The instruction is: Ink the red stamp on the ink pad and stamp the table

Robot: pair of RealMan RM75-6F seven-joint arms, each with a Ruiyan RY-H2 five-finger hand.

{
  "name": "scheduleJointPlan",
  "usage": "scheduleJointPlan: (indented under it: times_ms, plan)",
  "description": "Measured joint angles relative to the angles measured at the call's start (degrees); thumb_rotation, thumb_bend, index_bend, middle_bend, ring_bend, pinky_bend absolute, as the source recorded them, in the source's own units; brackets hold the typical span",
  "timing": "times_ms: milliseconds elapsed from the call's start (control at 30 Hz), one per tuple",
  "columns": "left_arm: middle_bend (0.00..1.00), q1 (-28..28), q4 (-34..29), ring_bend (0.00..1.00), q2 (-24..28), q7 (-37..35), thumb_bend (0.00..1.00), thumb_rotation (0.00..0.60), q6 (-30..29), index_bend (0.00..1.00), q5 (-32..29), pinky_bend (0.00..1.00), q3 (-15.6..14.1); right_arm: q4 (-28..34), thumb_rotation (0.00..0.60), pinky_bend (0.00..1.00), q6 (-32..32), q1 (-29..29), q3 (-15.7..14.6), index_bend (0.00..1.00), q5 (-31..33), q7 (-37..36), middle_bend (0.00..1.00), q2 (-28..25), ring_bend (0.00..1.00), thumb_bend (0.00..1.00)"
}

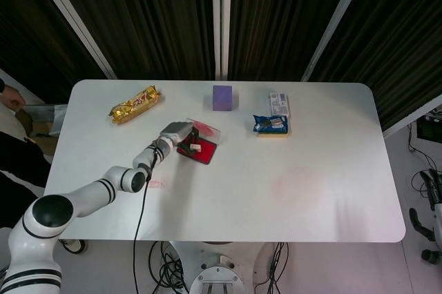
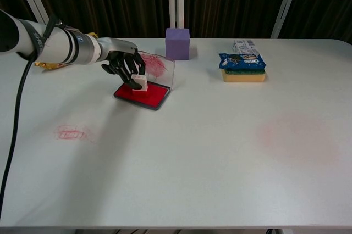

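At left centre of the chest view, a red stamped mark (image 2: 70, 133) shows on the white bench (image 2: 192, 162). Above and right of it, the left hand (image 2: 122, 67) has its fingers (image 2: 132, 74) grasping the red stamp (image 2: 139, 82), pressed down on the open ink pad (image 2: 142, 95). Further right stands a purple block (image 2: 177, 43).

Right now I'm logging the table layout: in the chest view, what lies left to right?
Faint red stamp mark → left hand holding the red stamp → ink pad → purple block → Oreo pack on a sponge → pale red smudge.
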State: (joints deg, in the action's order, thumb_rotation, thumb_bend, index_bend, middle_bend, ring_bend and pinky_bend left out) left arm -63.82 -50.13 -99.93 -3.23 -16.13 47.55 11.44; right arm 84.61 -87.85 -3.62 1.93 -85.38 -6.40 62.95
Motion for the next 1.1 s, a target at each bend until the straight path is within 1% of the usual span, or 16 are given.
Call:
scheduleJointPlan:
  times_ms: [233, 333, 500, 633, 833, 967, 1067, 1100]
  plan:
    - [0.69, 0.69, 1.07, 0.99, -0.26, -2.49, 0.47, 0.600, 0.90, 0.64, 2.94, 1.00, 1.07, -0.13, 0.600, 0.00, 0.09, -0.08, 0.02, 0.00, 0.31, -0.17, 0.00, -0.02, 0.00, 0.35]
    - [0.69, 0.81, 0.05, 0.99, 0.97, -3.41, 0.48, 0.600, 1.34, 0.64, 3.58, 1.00, 1.80, -0.11, 0.600, 0.00, -0.02, -0.12, 0.04, 0.00, 0.31, -0.31, 0.00, -0.05, 0.00, 0.35]
    - [0.69, 1.22, -4.74, 0.99, 5.43, -4.42, 0.48, 0.600, 1.89, 0.64, 4.79, 1.00, 2.64, -0.43, 0.600, 0.00, 0.26, 0.03, 0.06, 0.00, 0.33, -0.63, 0.00, 0.19, 0.00, 0.35]
    - [0.69, 2.26, -11.01, 0.99, 10.40, -4.85, 0.48, 0.600, 1.66, 0.64, 5.84, 1.00, 2.72, -0.79, 0.600, 0.00, 0.59, 0.30, -0.01, 0.00, 0.10, -0.86, 0.00, 0.60, 0.00, 0.35]
    - [0.70, 6.38, -24.60, 0.99, 19.49, -6.09, 0.48, 0.600, -0.93, 0.64, 7.51, 1.00, 2.27, -0.99, 0.600, 0.00, 1.06, 0.83, -0.20, 0.00, -0.56, -0.55, 0.00, 1.00, 0.00, 0.35]
    - [0.70, 11.92, -34.87, 0.99, 25.46, -7.82, 0.48, 0.600, -4.66, 0.64, 10.35, 1.00, 1.34, -0.73, 0.600, 0.00, 1.46, 1.26, -0.47, 0.00, -1.25, 0.24, 0.00, 1.27, 0.00, 0.35]
    - [0.70, 16.76, -39.25, 0.99, 27.63, -9.28, 0.48, 0.600, -8.73, 0.64, 14.29, 1.00, 0.03, -0.40, 0.600, 0.00, 1.63, 1.47, -0.83, 0.00, -1.85, 0.95, 0.00, 1.50, 0.00, 0.35]
    - [0.70, 18.08, -39.87, 0.99, 27.85, -9.69, 0.49, 0.600, -10.05, 0.64, 15.64, 1.00, -0.51, -0.25, 0.600, 0.00, 1.60, 1.47, -0.95, 0.00, -2.02, 1.24, 0.00, 1.54, 0.00, 0.35]
